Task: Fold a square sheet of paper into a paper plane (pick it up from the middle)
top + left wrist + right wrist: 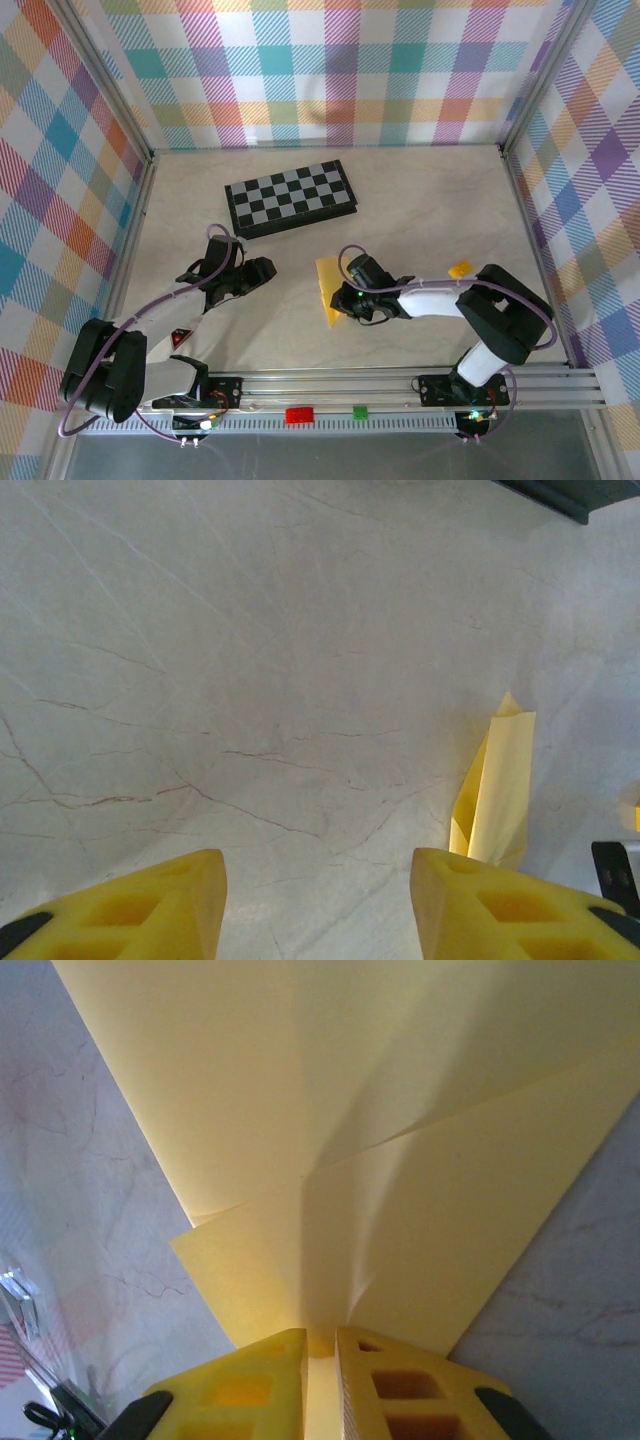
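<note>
Near the middle of the surface (430,200), the right claw (337,300) (320,1345) is pinched almost closed on the near edge of the yellow sheet (325,280) (350,1110), with only a thin slit between its yellow fingers (250,1380). From the wrist camera the paper fans away from the grip in two overlapping layers with a crease running up from the pinch. At the sheet's 9 o'clock, the left claw (265,270) (318,880) stands about half open over bare marble-patterned surface, holding and touching nothing. In its own view the folded sheet (497,790) stands partly on edge, well off to its right.

Red and green tags sit on the front rail (400,385), too small to read.

A black-and-grey chessboard (290,197) lies at the sheet's 12 o'clock, apart from it. A small orange-yellow block (459,269) sits at its 3 o'clock, beside the right arm's elbow. Checked walls close the surface at 9, 12 and 3 o'clock, and open room lies between the board and those walls.
</note>
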Robot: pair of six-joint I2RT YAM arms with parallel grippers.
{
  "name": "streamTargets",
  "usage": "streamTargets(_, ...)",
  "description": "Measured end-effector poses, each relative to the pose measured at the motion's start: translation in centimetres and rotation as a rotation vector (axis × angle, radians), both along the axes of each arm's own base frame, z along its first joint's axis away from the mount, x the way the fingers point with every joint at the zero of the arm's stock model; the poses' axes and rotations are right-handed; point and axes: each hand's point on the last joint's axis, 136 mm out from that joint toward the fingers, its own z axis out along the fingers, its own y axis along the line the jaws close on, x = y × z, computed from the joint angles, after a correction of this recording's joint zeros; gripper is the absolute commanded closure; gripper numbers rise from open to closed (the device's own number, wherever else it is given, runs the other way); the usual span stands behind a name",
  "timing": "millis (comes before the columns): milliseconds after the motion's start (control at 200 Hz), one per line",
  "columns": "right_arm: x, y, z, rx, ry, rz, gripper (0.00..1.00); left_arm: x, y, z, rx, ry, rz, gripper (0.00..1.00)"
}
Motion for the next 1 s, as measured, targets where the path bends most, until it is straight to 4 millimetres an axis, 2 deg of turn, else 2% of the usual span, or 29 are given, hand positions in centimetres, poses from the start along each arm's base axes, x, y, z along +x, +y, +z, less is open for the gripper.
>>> streamTargets(185, -1.1, 1.0, 0.0, 0.015, -0.005, -0.09, 0.84, 0.1, -0.3, 0.3, -0.017, -0.011, -0.012, 0.55)
streamTargets(330, -1.3, 1.5, 0.6, 0.029, -0.02, -0.116, 0.82, 0.0, -0.7, 0.4, -0.031, -0.01, -0.029, 0.68)
streamTargets(460, -0.9, 1.7, 2.3, 0.023, -0.07, -0.094, 0.76, -0.1, -1.6, 0.6, -0.073, -0.01, -0.072, 0.74)
streamTargets(590, 0.5, 1.5, 5.5, 0.035, -0.16, -0.073, 0.73, -0.1, -3.1, 0.8, -0.14, -0.005, -0.131, 0.79)
streamTargets(675, 1.6, 0.3, 6.7, 0.037, -0.2, -0.083, 0.73, 0.0, -4.6, 0.9, -0.175, -0.002, -0.182, 0.81)
streamTargets(750, 2.7, -1.4, 7.0, 0.032, -0.218, -0.11, 0.73, 0.0, -6.2, 1.1, -0.196, -0.002, -0.237, 0.82)
streamTargets(895, 3.6, -5.0, 5.2, -0.012, -0.189, -0.144, 0.7, -0.3, -10.5, 1.5, -0.236, 0.005, -0.366, 0.83)
streamTargets(1000, 3.0, -5.9, 4.0, -0.027, -0.158, -0.121, 0.69, -0.3, -12.7, 1.2, -0.252, 0.019, -0.426, 0.85)
